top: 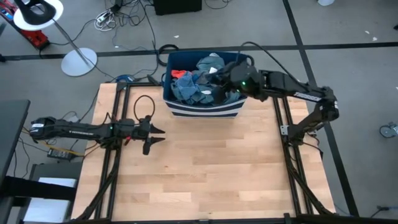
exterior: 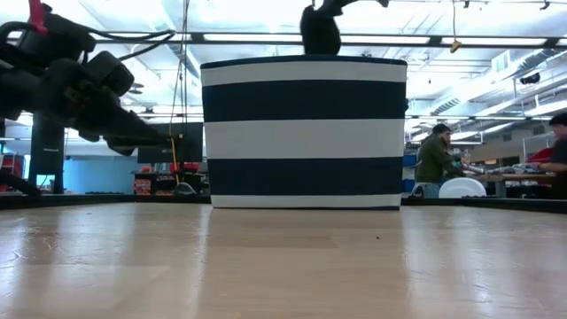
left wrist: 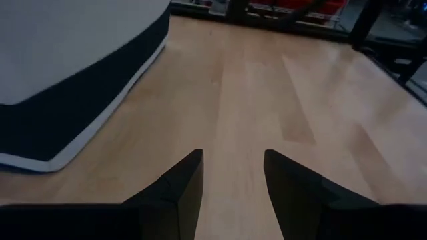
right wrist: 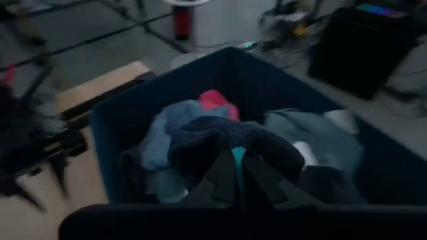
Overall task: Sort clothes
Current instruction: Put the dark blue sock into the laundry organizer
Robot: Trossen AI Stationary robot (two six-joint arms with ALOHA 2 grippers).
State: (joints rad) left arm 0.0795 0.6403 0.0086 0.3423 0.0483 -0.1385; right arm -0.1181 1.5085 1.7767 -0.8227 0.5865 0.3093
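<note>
The clothes lie heaped in a navy bin with white stripes [top: 205,109] at the table's far middle: a blue piece [top: 186,87], a small red one [top: 179,74], a teal-grey one [top: 210,62]. My right gripper [top: 219,79] is over the bin, shut on a dark blue garment [right wrist: 227,143]. In the low view this dark garment [exterior: 319,31] shows above the bin's rim. My left gripper [top: 157,138] hangs open, low over the bare wood at the table's left, with nothing between its fingers [left wrist: 180,190]. My right gripper pinches a bunched part of the dark blue garment [right wrist: 230,157] between its two shut fingers. The fingers slant down from the table's right side. The cloth humps over the fingertips and hides the place of contact. It is raised above the other clothes; whether its lower end still lies on them I cannot tell.
The bin's striped wall [left wrist: 67,67] stands to the far side of my left gripper. Bare wooden tabletop [top: 211,168] stretches from the bin to the near edge. Black frame rails [top: 112,180] run along both sides. People sit in the room beyond [exterior: 436,155].
</note>
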